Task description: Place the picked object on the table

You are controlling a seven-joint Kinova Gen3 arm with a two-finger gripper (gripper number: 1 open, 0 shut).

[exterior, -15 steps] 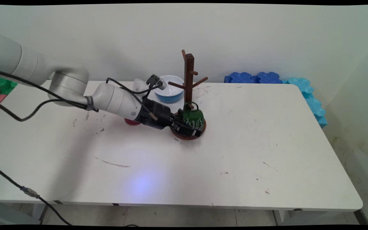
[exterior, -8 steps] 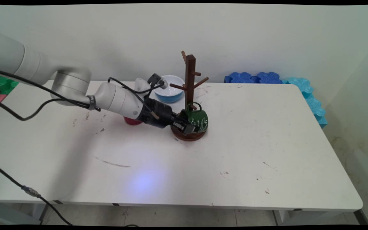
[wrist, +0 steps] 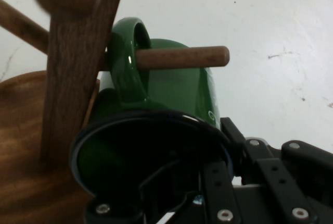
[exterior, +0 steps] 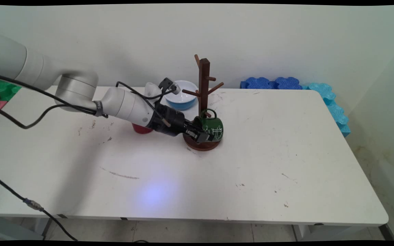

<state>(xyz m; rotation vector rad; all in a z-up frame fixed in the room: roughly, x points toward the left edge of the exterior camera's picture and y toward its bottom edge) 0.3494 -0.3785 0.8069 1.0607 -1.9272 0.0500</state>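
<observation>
While the gripper (exterior: pixel 204 136) clamps its fingers on the green mug's (exterior: pixel 212 127) rim, one inside, the handle loops over a low peg (wrist: pixel 182 57) of the wooden mug tree (exterior: pixel 202 89) (hung, held tilted); the blue bowl (exterior: pixel 181 95) sits at ten o'clock.

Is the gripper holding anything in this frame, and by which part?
Yes. The gripper holds the green mug by its rim, one finger inside the mouth and one outside the wall. The mug's handle is threaded on a peg of the wooden mug tree.
</observation>
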